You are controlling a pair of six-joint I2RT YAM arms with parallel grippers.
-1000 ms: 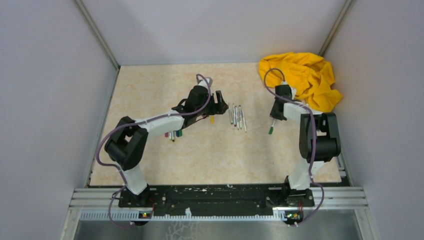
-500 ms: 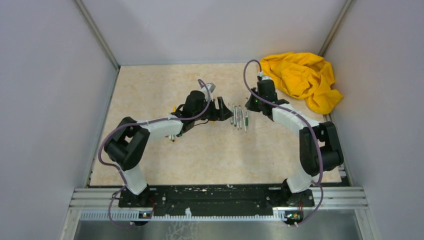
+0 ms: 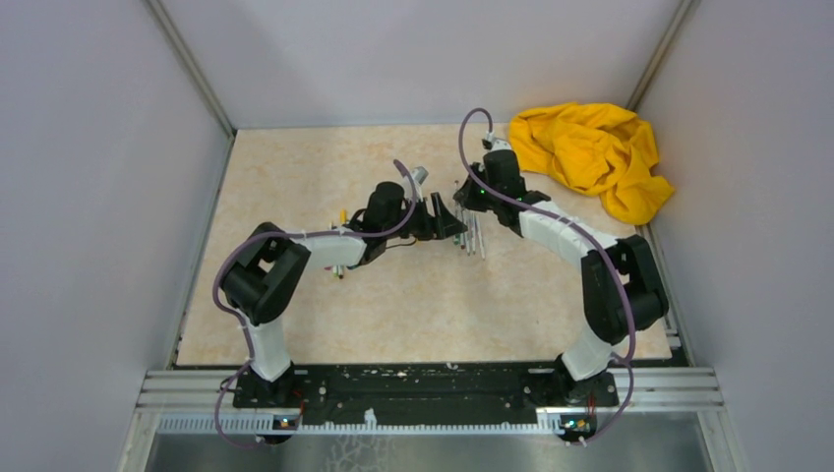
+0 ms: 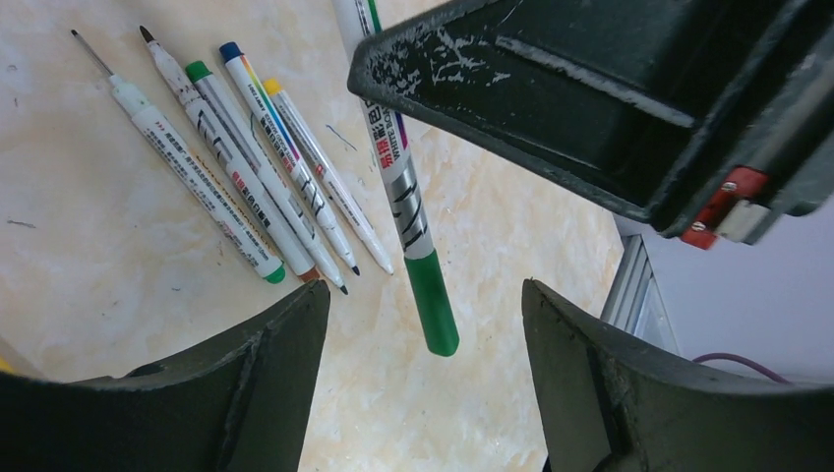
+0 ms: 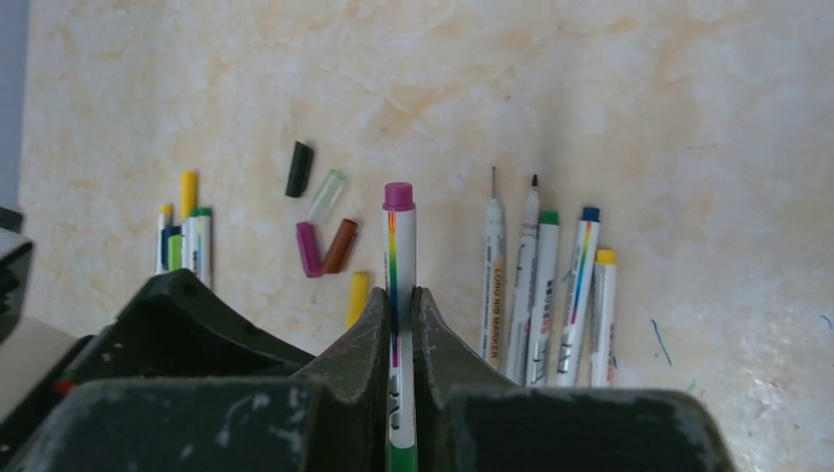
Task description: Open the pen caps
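At the centre of the top view, the right jaws pinch a pen (image 5: 399, 265) whose green cap (image 4: 433, 307) sits between the spread left jaws. Loose caps (image 5: 309, 248) lie on the worktop (image 5: 610, 98) at the left of the right wrist view, uncapped pens (image 5: 546, 295) at its right.

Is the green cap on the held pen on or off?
On. The green cap covers the pen's lower end; no tip shows.

Left gripper (image 4: 423, 295) wide (right gripper (image 5: 400, 300) tight)
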